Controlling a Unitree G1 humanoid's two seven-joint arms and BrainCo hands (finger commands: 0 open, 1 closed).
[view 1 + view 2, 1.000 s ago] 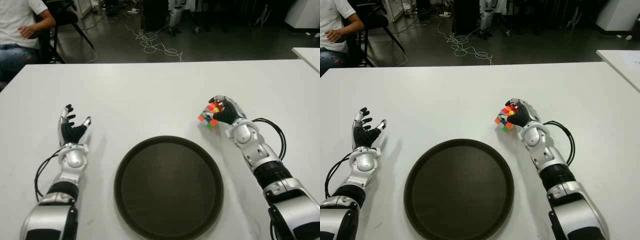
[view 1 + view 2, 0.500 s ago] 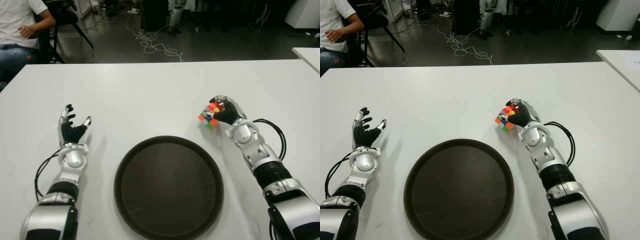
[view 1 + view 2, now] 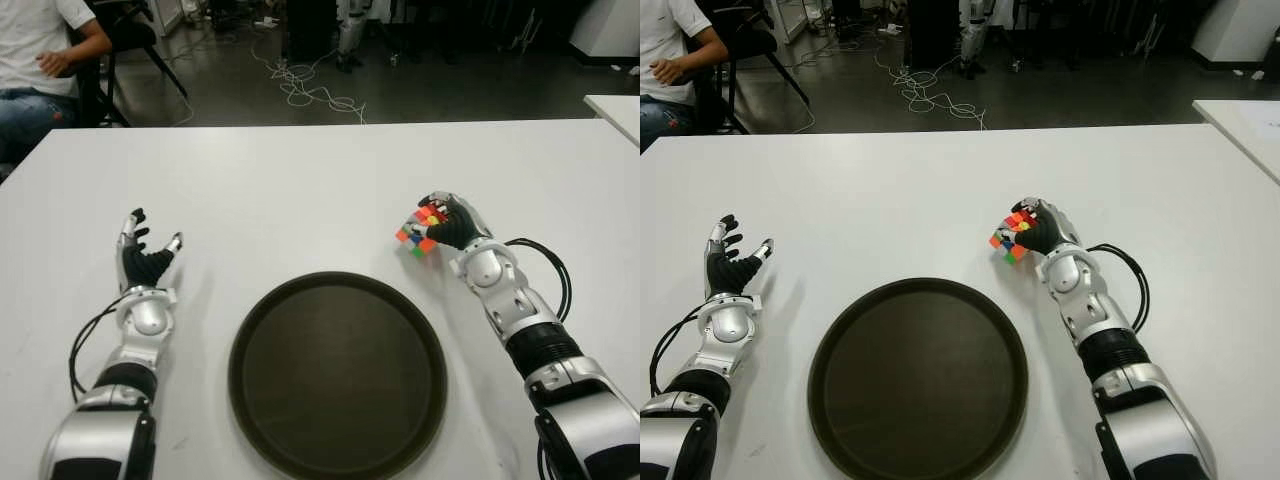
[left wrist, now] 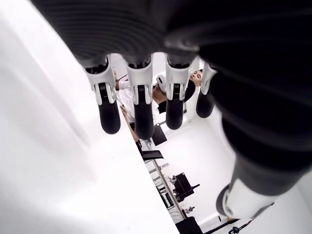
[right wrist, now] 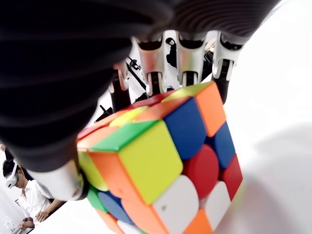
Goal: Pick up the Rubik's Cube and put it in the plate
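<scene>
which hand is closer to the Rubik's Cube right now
Right. The right hand grips the Rubik's Cube beyond the plate's right rim; the open left hand is across the plate, left.

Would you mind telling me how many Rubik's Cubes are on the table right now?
1. The Rubik's Cube is gripped in the right hand, beyond the dark plate toward its right. The left hand, left of the plate, holds nothing.

The scrambled Rubik's Cube (image 3: 416,232), tilted on a corner (orange, blue, yellow, green, red and white stickers showing), sits clasped in the right hand (image 3: 455,221), just beyond the far-right rim of the round dark brown plate (image 3: 337,374), which lies flat near the table's front edge.
</scene>
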